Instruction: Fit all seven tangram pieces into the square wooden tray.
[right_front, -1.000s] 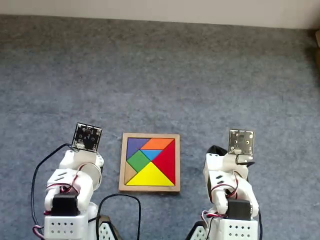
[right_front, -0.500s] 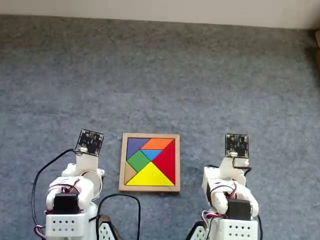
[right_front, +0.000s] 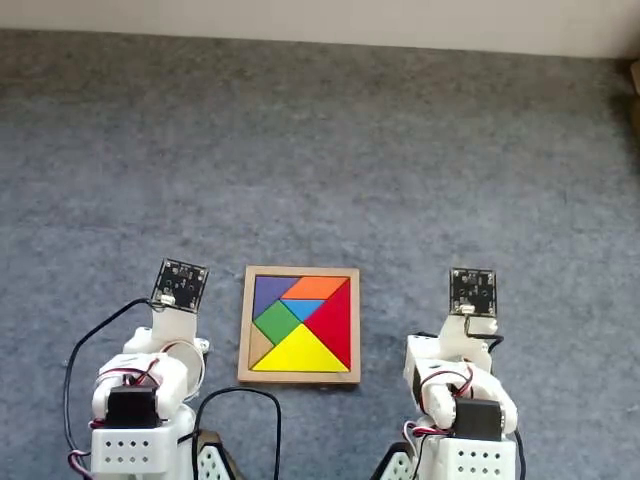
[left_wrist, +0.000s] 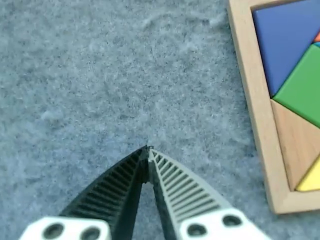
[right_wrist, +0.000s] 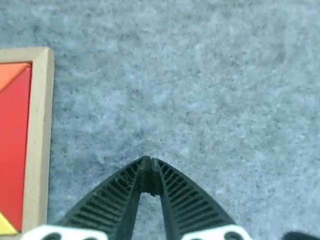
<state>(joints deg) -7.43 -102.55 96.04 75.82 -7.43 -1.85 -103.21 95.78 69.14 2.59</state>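
Sitting flush inside the square wooden tray (right_front: 300, 377), all seven coloured tangram pieces (right_front: 330, 320) fill it w/ no gaps (task looks done); left gripper (left_wrist: 149, 150) just left of tray, right gripper (right_wrist: 150, 162) just right; both clenched on nothing, prob. parked clear.

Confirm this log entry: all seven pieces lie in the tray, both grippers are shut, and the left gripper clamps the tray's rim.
Not quite. The left gripper clamps nothing: the left wrist view shows it shut over the carpet, apart from the tray. The rest stands.
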